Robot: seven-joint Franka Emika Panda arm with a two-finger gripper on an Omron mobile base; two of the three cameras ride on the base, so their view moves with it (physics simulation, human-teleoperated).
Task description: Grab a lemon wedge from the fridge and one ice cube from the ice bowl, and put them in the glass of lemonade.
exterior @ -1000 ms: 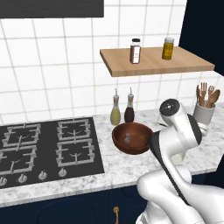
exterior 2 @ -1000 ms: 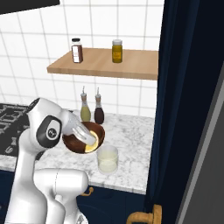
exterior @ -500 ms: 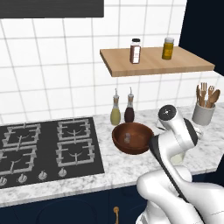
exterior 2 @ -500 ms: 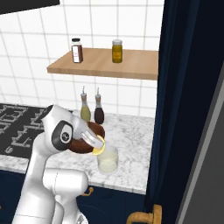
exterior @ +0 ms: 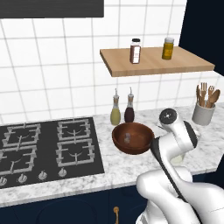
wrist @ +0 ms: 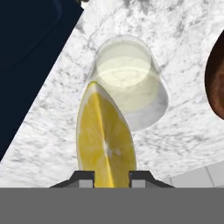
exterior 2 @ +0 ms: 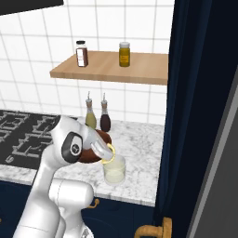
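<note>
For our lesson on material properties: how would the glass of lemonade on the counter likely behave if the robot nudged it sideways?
The glass of lemonade looks short and wide, so it would probably slide on the smooth marble counter rather than tip. It appears only about half filled, so liquid might slosh inside. Its clear walls suggest it is brittle, possibly cracking if knocked hard.

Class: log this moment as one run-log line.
gripper: shut on lemon wedge | position: above glass | ice cube: in bowl

The arm is bent forward and low, the gripper pointing down, its jaws clamped on the lemon wedge.
</note>
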